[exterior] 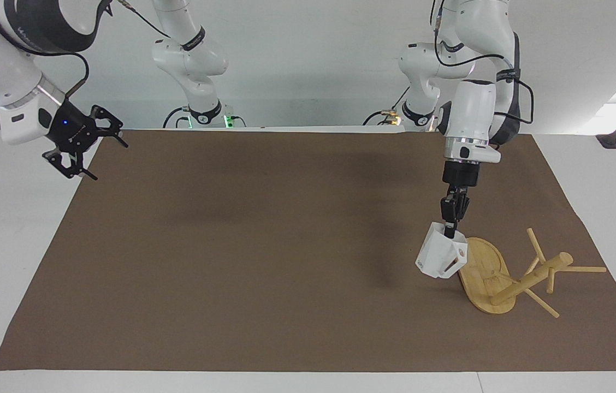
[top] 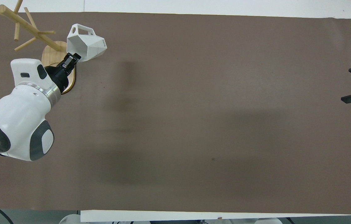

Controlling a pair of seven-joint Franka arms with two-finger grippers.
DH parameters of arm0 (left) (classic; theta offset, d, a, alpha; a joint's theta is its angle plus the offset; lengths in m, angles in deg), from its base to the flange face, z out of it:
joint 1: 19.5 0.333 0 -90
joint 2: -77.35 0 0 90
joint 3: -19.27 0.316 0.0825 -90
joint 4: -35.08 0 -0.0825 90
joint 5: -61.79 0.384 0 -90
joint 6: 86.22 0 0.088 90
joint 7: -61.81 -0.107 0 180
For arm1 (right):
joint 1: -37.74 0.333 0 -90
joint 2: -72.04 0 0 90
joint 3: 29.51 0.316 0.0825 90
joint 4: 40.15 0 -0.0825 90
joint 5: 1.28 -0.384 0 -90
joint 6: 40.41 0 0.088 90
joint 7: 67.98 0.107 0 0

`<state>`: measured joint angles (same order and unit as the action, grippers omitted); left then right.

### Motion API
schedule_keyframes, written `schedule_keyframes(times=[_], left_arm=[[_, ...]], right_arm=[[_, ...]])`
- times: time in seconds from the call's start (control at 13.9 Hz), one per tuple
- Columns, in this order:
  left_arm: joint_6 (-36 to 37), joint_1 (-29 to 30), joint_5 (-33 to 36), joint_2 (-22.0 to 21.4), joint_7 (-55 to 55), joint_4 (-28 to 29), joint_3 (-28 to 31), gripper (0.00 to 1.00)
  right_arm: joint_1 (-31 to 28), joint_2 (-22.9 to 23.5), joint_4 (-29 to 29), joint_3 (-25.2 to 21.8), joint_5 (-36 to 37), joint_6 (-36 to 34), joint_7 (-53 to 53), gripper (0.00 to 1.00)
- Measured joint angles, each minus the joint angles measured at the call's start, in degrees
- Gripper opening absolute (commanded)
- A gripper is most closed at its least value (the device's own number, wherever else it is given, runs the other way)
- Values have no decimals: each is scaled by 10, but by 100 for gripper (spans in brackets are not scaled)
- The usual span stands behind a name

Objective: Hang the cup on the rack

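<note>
The right gripper (exterior: 87,147) hangs in the air with its fingers spread wide and nothing in them, over the brown mat's (exterior: 264,245) edge at the right arm's end of the table, at about 9 o'clock in the facing view.

The left gripper (exterior: 451,228) pinches the rim of the white cup (exterior: 440,256) and holds it up, tilted, over the mat just beside the rack (exterior: 510,273). The rack stands at about 4 o'clock in the facing view, its pegs bare.
</note>
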<state>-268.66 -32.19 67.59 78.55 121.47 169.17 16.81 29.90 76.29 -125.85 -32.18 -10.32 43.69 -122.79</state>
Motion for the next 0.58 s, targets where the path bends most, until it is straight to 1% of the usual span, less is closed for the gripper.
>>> schedule_keyframes(times=[0.14,0.29,0.43,0.58], left_arm=[[-8,17,0,20,-6,-11,0,0],[-11,35,0,33,-14,-22,0,0],[-11,53,0,37,-21,-26,0,0],[-11,62,0,41,-35,-23,-1,0]], right_arm=[[20,-2,28,0,46,-46,137,100],[47,-6,48,1,80,-79,249,100],[52,-9,65,-1,88,-111,335,100],[51,-11,69,-6,100,-123,405,100]])
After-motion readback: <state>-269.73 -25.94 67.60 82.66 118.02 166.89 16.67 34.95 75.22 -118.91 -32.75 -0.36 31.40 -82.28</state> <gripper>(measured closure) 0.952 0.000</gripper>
